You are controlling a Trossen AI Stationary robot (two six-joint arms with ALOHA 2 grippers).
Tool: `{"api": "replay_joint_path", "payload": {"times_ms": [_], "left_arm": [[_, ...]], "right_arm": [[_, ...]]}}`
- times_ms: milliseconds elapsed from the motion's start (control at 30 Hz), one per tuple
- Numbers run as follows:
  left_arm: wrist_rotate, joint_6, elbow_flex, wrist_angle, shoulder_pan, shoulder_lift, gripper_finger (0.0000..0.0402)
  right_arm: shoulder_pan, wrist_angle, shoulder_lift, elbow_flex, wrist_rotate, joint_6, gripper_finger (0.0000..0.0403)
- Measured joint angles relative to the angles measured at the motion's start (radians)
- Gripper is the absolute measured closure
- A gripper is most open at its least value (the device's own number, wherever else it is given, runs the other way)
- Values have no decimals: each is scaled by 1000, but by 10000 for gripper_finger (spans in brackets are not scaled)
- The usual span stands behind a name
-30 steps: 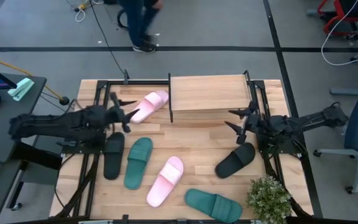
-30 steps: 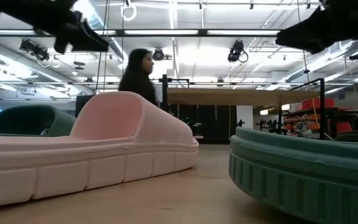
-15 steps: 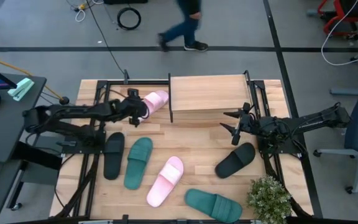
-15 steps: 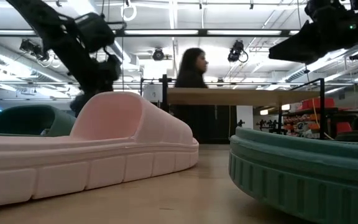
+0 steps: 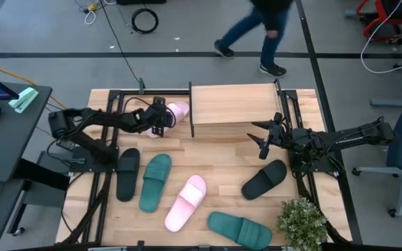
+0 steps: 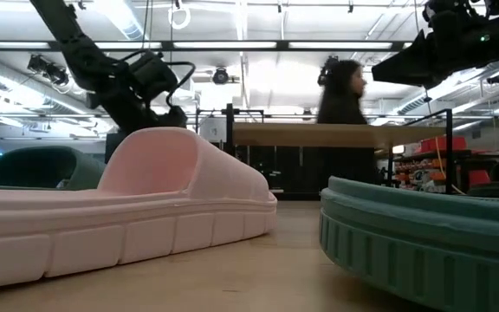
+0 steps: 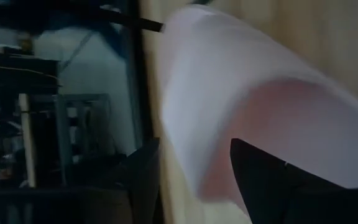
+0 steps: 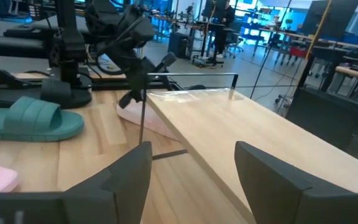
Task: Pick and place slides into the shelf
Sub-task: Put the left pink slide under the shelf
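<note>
Where the high view looks down on the table (image 5: 215,150), the left gripper (image 5: 165,116) sits at the heel end of a pale pink slide (image 5: 175,111), fingers spread either side of it, not visibly clamped. That slide lies at nine o'clock of the shelf (image 5: 234,104), just beside it. Right gripper (image 5: 262,138) hovers at five o'clock of the shelf, spread wide and empty, above a black slide (image 5: 264,179). Another black slide (image 5: 127,173), a teal slide (image 5: 154,181), a second pink slide (image 5: 185,203) and another teal slide (image 5: 239,229) lie across the near half; a potted plant (image 5: 301,222) stands at the corner. A person (image 5: 260,28) crosses the floor beyond.

Low view: pink slide (image 6: 119,208) and teal slide (image 6: 423,238) fill the foreground; shelf top (image 6: 336,133) behind, the person (image 6: 340,104) beyond it.

Left wrist view: pink rubber (image 7: 253,106) between the dark fingers (image 7: 272,180) (contact not clear).

Right wrist view: fingers (image 8: 120,180) apart over the shelf plank (image 8: 229,137); the left arm (image 8: 114,31) and a teal slide (image 8: 30,121) show farther off.
</note>
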Motion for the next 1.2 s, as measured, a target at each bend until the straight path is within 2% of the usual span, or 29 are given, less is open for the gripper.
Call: {"api": "replay_joint_path", "payload": {"times_ms": [100, 233, 333, 467, 567, 700, 833, 933, 1067, 1200], "left_arm": [[0, 12, 0, 103, 16, 34, 211], [5, 6, 0, 147, 29, 61, 240], [12, -6, 0, 148, 35, 85, 289], [14, -47, 2, 162, 38, 120, 378], [-5, -70, 2, 166, 34, 128, 384], [-152, -67, 3, 182, 11, 104, 389], [-325, -63, 63, 142, -38, 42, 389], [-464, -69, 136, 39, -97, 8, 389], [-628, -157, 302, -207, -196, -34, 389], [-661, -403, 518, -594, -308, -37, 389]], "right_arm": [[0, 1, 0, 0, 0, 0, 167], [0, 1, 0, 0, 0, -1, 167], [0, 1, 0, 0, 0, 0, 167], [0, 2, 0, 0, -1, 0, 167], [0, 3, 0, 0, -2, 0, 167], [0, 3, 0, 0, -2, 1, 167], [0, 3, 0, 0, -3, 22, 167], [0, 3, 0, 0, -3, 45, 167], [0, 3, 0, 0, -3, 76, 167], [0, 2, 0, 0, -3, 125, 167]]}}
